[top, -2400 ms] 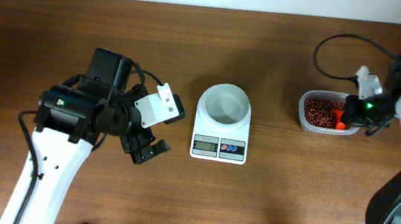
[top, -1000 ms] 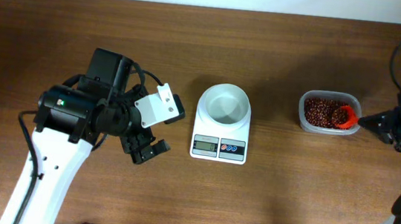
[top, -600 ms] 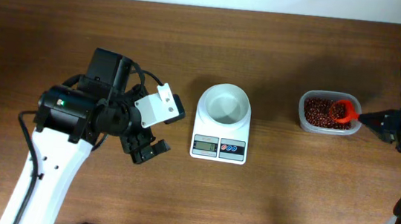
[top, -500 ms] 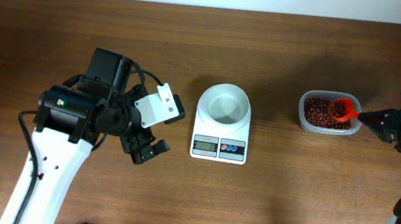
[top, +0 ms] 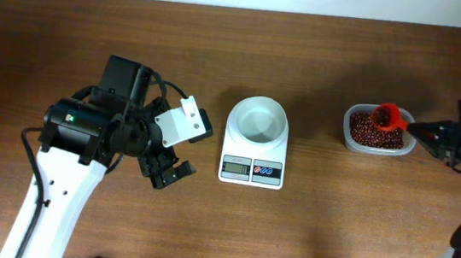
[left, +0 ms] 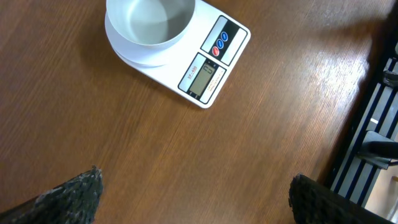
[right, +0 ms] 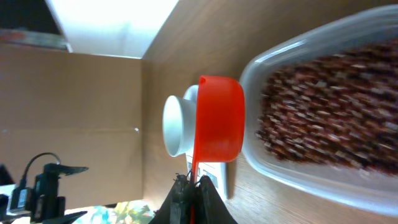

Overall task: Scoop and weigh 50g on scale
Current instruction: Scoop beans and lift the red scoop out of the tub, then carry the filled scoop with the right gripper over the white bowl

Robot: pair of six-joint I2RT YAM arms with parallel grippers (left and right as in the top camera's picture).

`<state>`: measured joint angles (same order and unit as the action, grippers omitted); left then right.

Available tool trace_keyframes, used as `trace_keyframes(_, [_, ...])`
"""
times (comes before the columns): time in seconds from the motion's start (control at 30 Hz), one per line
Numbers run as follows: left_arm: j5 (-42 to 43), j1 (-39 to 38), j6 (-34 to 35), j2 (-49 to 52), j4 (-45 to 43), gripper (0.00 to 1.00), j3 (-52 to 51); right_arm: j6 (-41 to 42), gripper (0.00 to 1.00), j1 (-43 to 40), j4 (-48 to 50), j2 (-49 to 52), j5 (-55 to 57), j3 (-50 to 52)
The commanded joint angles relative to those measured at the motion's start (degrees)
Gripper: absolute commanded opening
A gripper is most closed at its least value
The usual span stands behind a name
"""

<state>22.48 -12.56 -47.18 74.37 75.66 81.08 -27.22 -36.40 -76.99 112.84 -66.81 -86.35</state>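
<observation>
The right gripper point(top: 415, 129) pinches the red scoop point(top: 384, 117) by its handle, cup level over the bean tub point(top: 346, 133), likely so nothing spills. The scale point(top: 251, 171) sits at nine o'clock from it. The left gripper point(top: 166, 174) hangs spread, empty.

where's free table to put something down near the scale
Bare wood between the scale and the tub, and across the table in front of both. Crowded: the left gripper beside the scale's left, the red scoop and right gripper at the tub.
</observation>
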Motion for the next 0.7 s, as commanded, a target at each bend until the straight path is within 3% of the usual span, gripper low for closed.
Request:
trace_keyframes(0.0, [0.22, 0.24, -0.48, -1.01, 0.07, 0.99, -0.42, -1.07, 0.04, 3.91, -0.2, 0.9, -6.34, 0.15])
trace_keyframes(0.67, [0.2, 0.24, -0.48, -1.01, 0.07, 0.99, -0.42, -0.83, 0.04, 28.3, 0.04, 0.9, -10.14, 0.15])
